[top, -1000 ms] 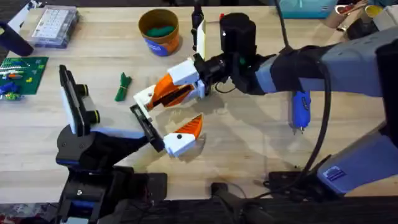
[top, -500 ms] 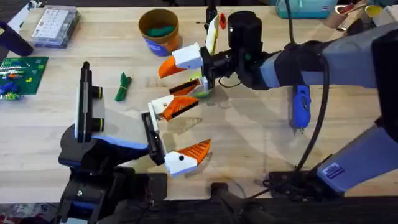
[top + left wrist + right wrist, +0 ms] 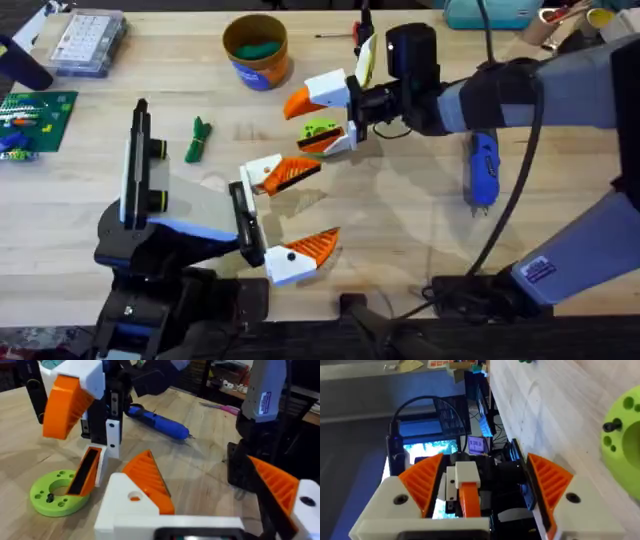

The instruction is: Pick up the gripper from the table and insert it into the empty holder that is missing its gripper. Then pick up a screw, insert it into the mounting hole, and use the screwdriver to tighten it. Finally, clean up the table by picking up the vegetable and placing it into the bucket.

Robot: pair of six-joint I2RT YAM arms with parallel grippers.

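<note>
My right gripper (image 3: 322, 118) is spread above the lime-green gripper piece (image 3: 320, 130), not inserted yet; left gripper (image 3: 298, 207) spread, empty; vegetable (image 3: 197, 140) outside the bucket (image 3: 256, 50).

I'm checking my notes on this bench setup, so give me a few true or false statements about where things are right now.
1. The lime-green ring lies outside the right gripper's open fingers. True.
2. The bucket is empty. False: something green lies inside.
3. The vegetable lies on the table. True.
4. The left gripper holds the blue screwdriver. False: it is open and the screwdriver lies on the table.
</note>
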